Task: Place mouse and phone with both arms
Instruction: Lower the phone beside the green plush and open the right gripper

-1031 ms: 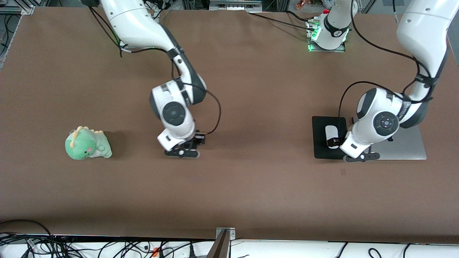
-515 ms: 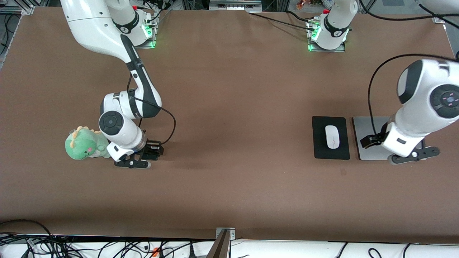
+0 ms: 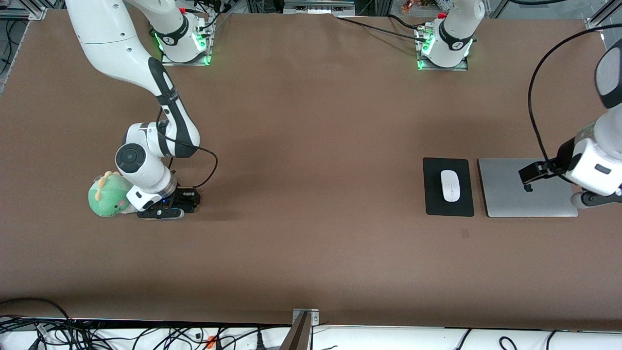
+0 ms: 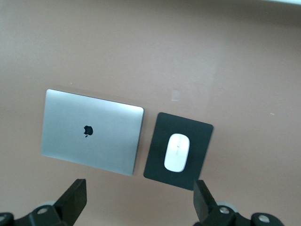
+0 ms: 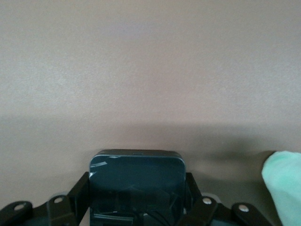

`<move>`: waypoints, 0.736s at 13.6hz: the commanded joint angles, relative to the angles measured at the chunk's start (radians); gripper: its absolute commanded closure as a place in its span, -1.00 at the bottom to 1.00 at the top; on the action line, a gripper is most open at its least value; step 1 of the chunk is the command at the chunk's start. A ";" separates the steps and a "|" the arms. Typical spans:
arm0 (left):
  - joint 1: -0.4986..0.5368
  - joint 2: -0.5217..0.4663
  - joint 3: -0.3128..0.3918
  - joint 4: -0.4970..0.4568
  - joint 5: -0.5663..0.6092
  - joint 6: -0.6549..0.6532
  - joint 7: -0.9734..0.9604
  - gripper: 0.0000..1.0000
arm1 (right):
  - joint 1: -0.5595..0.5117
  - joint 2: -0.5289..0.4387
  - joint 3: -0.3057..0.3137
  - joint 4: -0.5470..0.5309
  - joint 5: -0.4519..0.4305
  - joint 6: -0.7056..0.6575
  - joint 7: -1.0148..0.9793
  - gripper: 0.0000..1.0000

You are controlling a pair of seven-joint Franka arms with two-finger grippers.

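Observation:
The white mouse (image 3: pixel 450 185) (image 4: pixel 177 152) lies on a black mat (image 3: pixel 432 204) (image 4: pixel 159 136) toward the left arm's end of the table. My left gripper (image 3: pixel 595 197) (image 4: pixel 138 207) hangs high over the end of a silver laptop, open, with nothing between its fingers (image 4: pixel 73 201). The black phone (image 5: pixel 136 186) sits in my right gripper (image 3: pixel 160 213) (image 5: pixel 136 200), which is shut on its two sides. That gripper is low over the table, right beside a green dinosaur plush. The right hand hides the phone in the front view.
A closed silver laptop (image 3: pixel 515 187) (image 4: pixel 91 136) lies beside the mat, toward the left arm's end. The green dinosaur plush (image 3: pixel 108 198) (image 5: pixel 284 183) sits toward the right arm's end. Cables run along the table's near edge (image 3: pixel 146 335).
The right arm has carried the phone from mid-table toward its own end, up to the plush. The left arm has risen and pulled away from the mouse, which stays on the mat.

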 commanded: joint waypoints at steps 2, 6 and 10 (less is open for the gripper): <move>0.061 -0.084 -0.003 0.003 -0.108 -0.049 0.137 -1.00 | -0.015 -0.027 0.018 -0.057 0.013 0.064 -0.037 -0.99; 0.071 -0.166 0.008 -0.045 -0.148 -0.065 0.172 -1.00 | -0.017 -0.034 0.020 -0.042 0.012 0.026 -0.060 -1.00; -0.095 -0.289 0.171 -0.163 -0.161 -0.063 0.171 -1.00 | -0.028 -0.052 0.020 0.095 0.058 -0.220 -0.065 -1.00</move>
